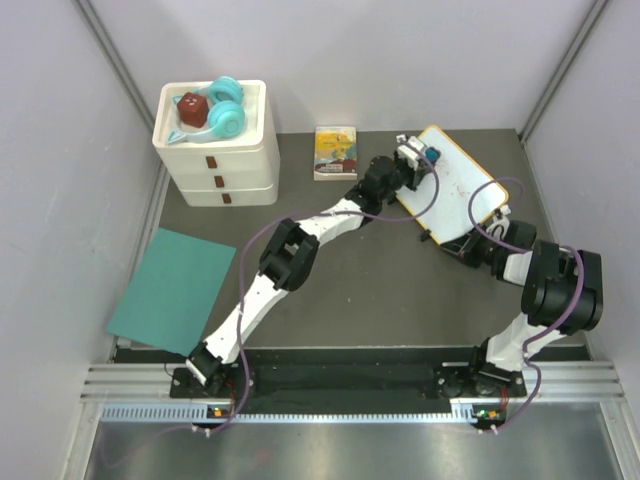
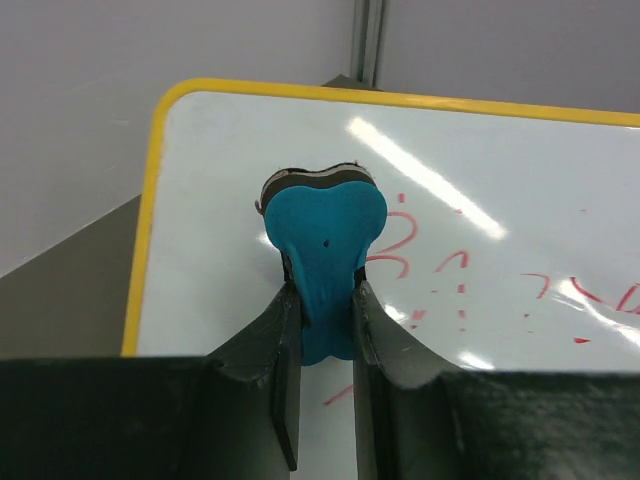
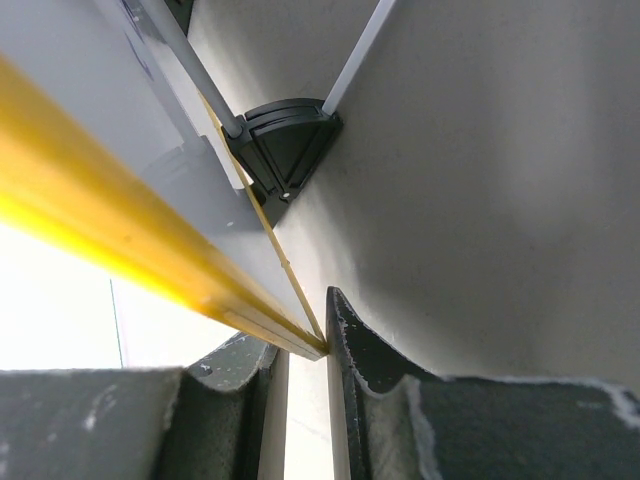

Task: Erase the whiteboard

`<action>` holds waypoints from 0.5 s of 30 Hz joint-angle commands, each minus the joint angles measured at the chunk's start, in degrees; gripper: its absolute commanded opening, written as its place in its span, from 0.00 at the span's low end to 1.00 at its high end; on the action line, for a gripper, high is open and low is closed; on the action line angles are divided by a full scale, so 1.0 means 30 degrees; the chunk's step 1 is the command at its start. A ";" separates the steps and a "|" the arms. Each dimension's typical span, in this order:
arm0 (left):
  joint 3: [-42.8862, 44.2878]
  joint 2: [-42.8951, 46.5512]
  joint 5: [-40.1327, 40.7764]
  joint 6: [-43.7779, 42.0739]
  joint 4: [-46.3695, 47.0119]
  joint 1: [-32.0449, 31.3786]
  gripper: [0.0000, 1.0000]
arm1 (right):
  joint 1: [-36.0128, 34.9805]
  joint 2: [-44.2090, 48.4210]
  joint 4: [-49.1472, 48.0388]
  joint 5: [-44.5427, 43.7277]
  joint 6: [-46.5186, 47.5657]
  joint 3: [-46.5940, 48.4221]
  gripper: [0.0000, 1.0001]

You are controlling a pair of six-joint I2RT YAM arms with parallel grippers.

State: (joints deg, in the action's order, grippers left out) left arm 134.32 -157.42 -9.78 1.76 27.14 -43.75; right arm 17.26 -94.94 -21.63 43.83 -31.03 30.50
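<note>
The whiteboard (image 1: 455,185), white with a yellow frame, lies tilted at the back right of the table. My left gripper (image 1: 418,158) is shut on a blue eraser (image 2: 325,250) and holds it against the board's upper left part. Red scribbles (image 2: 455,270) show on the board (image 2: 220,190) to the right of the eraser. My right gripper (image 1: 470,245) is shut on the board's near edge (image 3: 130,240); the yellow frame runs between its fingers (image 3: 365,350). A black foot (image 3: 285,145) of the board shows underneath.
A small yellow picture book (image 1: 336,152) lies left of the board. A white drawer unit (image 1: 215,150) with teal headphones and a red object on top stands at the back left. A teal sheet (image 1: 172,290) lies at the left. Grey walls surround the table.
</note>
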 commanded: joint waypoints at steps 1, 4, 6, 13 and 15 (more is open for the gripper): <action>0.1543 -0.0874 -0.1654 0.1228 0.1939 0.0227 0.02 | -0.0537 -0.0288 0.2199 0.0154 0.0527 -0.0089 0.00; 0.2188 -0.1197 -0.3914 0.0851 0.1825 -0.0416 0.00 | -0.0537 -0.0289 0.2199 0.0154 0.0498 -0.0089 0.00; 0.2247 -0.1080 -0.5371 0.0264 0.1445 -0.1031 0.00 | -0.0537 -0.0288 0.2199 0.0184 0.0528 -0.0118 0.00; -0.0883 0.0734 -0.5151 -0.0411 0.0707 -0.2000 0.00 | -0.0537 -0.0288 0.2199 0.0184 0.0498 -0.0118 0.00; -0.1267 0.0853 -0.4507 -0.0966 0.0711 -0.1971 0.00 | -0.0537 -0.0288 0.2199 0.0184 0.0498 -0.0089 0.00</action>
State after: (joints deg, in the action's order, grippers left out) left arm 134.45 -158.56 -23.40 1.32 30.11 -49.12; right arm 17.26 -94.94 -21.58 43.83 -31.20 30.50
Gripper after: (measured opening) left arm 0.242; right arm 0.167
